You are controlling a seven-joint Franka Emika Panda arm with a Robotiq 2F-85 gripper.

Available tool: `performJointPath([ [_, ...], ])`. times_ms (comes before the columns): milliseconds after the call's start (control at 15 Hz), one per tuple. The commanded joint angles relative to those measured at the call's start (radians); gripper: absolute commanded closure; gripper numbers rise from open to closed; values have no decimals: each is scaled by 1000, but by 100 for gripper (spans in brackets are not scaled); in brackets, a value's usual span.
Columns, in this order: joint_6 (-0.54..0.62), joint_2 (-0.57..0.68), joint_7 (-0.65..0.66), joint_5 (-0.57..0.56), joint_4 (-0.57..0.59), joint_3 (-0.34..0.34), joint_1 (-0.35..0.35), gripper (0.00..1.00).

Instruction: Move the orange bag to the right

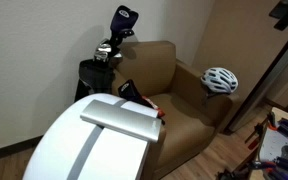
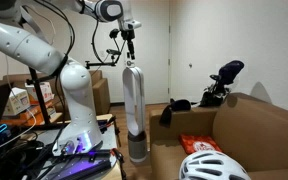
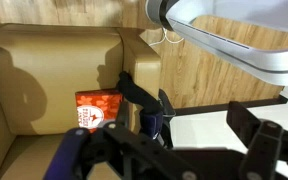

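The orange bag lies flat on the seat of the brown armchair. In the wrist view the orange bag is on the seat at centre left, with pale markings. In an exterior view only a red sliver shows past a large white shape. My gripper hangs high in the air, well away from the chair. In the wrist view its dark fingers stand wide apart with nothing between them.
A white bicycle helmet rests on the chair arm, also low in an exterior view. A black item lies over the other chair arm. A black golf bag stands behind. A white tower stands near the chair.
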Motion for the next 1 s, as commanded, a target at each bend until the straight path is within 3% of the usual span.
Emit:
performJointPath([
  [0, -6, -1, -6, 7, 3, 7, -11, 0],
  [267, -7, 27, -31, -19, 19, 9, -17, 0],
  [667, 9, 358, -254, -35, 52, -114, -63, 0],
  [933, 5, 611, -342, -159, 77, -152, -96, 0],
])
